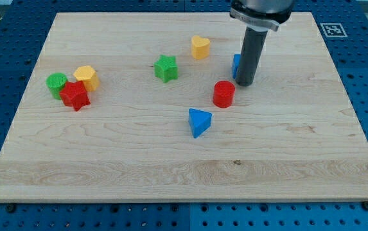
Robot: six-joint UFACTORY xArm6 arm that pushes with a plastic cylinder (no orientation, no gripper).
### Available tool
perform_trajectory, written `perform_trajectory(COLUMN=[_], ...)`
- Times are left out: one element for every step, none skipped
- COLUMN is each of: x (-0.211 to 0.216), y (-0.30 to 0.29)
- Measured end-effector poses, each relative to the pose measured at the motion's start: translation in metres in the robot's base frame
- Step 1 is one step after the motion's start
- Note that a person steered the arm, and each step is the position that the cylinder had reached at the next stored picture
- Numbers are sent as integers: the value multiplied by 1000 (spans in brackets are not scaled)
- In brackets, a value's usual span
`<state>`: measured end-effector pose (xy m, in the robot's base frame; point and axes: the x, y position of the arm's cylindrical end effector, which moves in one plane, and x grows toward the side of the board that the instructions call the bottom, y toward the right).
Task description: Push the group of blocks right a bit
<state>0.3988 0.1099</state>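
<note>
A group of three blocks sits at the view's left: a green cylinder [56, 83], a yellow block [87, 77] and a red star [75, 95], all touching. My tip [245, 83] rests on the board at the view's upper right, far from that group. It stands just right of a red cylinder [223, 94] and in front of a blue block [236, 65], which the rod partly hides.
A green star [166, 68] and a yellow heart [200, 47] lie near the view's top middle. A blue triangle [199, 122] lies at the centre. The wooden board [299, 160] sits on a blue perforated table; a marker tag [331, 29] is at the top right.
</note>
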Motion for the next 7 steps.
perform_trajectory(x=[0,0,0,4,31,69,107], y=[1,-17,-45,-64,-86,-118,-158])
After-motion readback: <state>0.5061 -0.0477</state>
